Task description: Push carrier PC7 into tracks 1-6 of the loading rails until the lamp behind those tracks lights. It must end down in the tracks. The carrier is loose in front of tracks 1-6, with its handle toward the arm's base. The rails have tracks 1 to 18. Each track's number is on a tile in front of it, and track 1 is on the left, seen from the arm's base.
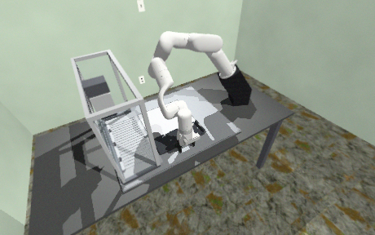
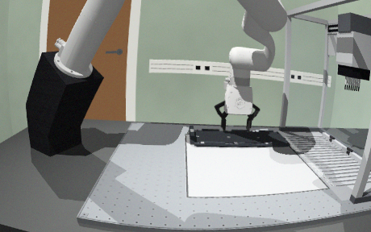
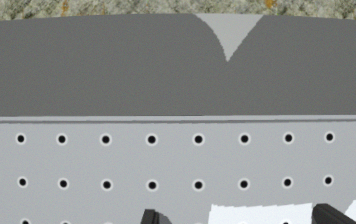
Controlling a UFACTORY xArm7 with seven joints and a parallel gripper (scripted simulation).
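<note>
End effector (image 1: pixel 187 148) (image 2: pixel 236 126) (image 3: pixel 236 215) was held pointing down, fingers spread, nothing pinched; black carrier (image 1: pixel 166 144) (image 2: pixel 238 138) was seen lying flat on board over bench (image 1: pixel 261 118) (image 2: pixel 52 193) (image 3: pixel 100 65), at end effector's fingertips in exterior view, whether touched cannot be told; loading rails (image 1: pixel 130 143) (image 2: pixel 336 161) were set beyond end effector, on side away from arm's base (image 1: pixel 236 91) (image 2: pixel 54 109); dark handle end was turned toward base

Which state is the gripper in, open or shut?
Open: in the exterior view the gripper's two black fingers stand wide apart, nothing clamped between them.
</note>
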